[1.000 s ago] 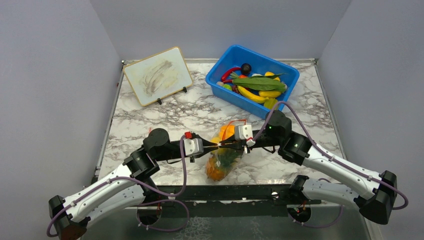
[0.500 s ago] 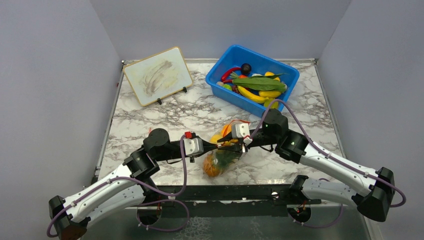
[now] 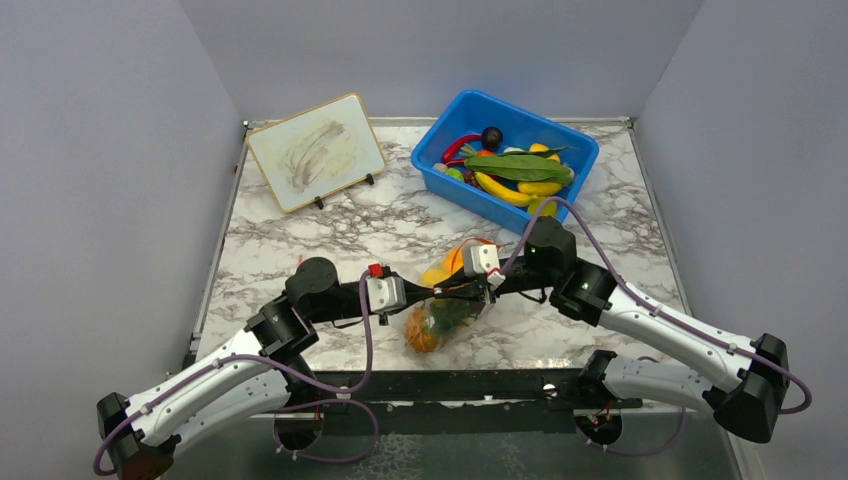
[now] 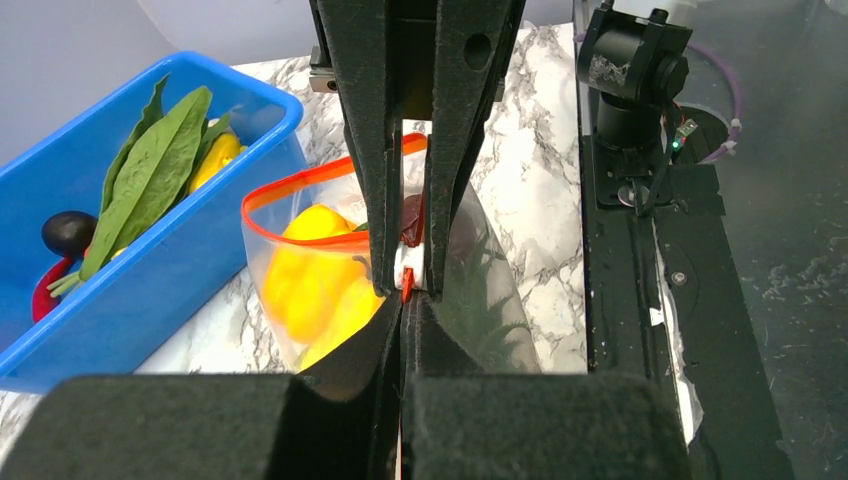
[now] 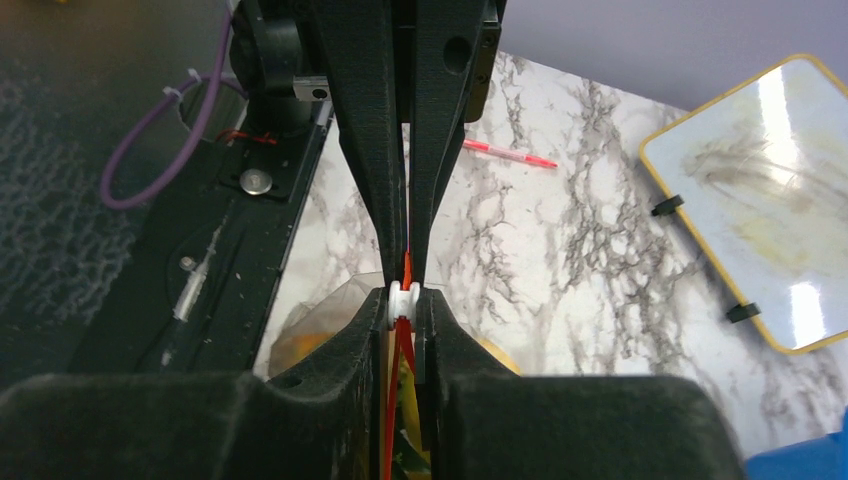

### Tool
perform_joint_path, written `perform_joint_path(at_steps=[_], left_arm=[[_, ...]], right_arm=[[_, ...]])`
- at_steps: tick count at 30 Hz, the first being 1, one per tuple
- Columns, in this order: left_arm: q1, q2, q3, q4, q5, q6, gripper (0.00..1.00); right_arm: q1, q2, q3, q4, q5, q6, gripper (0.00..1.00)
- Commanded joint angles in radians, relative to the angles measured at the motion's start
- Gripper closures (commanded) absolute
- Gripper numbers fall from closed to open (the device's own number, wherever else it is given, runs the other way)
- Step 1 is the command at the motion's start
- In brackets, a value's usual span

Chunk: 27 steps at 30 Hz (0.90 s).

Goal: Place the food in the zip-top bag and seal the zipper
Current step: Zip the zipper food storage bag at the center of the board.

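The zip-top bag (image 3: 437, 322) hangs between my two grippers near the table's front edge. It holds an orange pineapple with a green crown (image 3: 426, 337) and a yellow fruit (image 4: 310, 275). My left gripper (image 3: 433, 293) is shut on the end of the red-orange zipper (image 4: 300, 192); in its wrist view its tips (image 4: 403, 298) pinch the strip. My right gripper (image 3: 464, 291) faces it tip to tip, shut on the zipper's white slider (image 5: 402, 296), with the red strip (image 5: 396, 390) running back between its fingers. More food lies in the blue bin (image 3: 446, 165).
The blue bin stands at the back right with bananas (image 3: 505, 190), a green leaf (image 3: 515, 166) and a dark round fruit (image 3: 491, 135). A small whiteboard (image 3: 315, 152) stands on its feet at the back left. A red pen (image 5: 510, 153) lies on the marble.
My right gripper has barely moved, and its tips meet the left gripper's. The bag has shifted a little left. The left arm has hardly moved.
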<state>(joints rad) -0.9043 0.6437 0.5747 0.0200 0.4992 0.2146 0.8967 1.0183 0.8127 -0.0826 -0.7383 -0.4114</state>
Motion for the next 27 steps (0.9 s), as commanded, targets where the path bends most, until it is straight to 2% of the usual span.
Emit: perform_joint_path(at_steps=[1,7,14,18,21,24,27], left_arm=[[-0.001,-0.036,0.003,0.003,-0.012,0.021,1.00],[-0.001,-0.104,0.003,0.002,-0.016,0.051,1.00],[-0.001,-0.102,0.036,-0.088,-0.019,0.089,1.00],[-0.001,-0.101,0.031,-0.085,-0.036,0.098,1.00],[-0.001,-0.097,0.025,-0.044,-0.069,0.076,1.00],[-0.001,-0.089,0.013,-0.004,-0.088,0.054,0.83],[-0.002,-0.060,0.014,0.003,-0.061,0.041,0.73]], right_arm=[[-0.001,-0.017,0.026,-0.018,0.013,-0.018,0.99],[-0.002,-0.041,0.042,-0.104,0.107,-0.054,0.99],[-0.001,-0.062,0.063,-0.175,0.185,-0.065,0.99],[-0.001,-0.069,0.064,-0.184,0.191,-0.072,0.99],[-0.001,-0.056,0.064,-0.148,0.136,-0.061,0.99],[-0.002,-0.041,0.060,-0.098,0.076,-0.033,0.99],[-0.002,-0.033,0.050,-0.051,0.060,-0.012,0.99]])
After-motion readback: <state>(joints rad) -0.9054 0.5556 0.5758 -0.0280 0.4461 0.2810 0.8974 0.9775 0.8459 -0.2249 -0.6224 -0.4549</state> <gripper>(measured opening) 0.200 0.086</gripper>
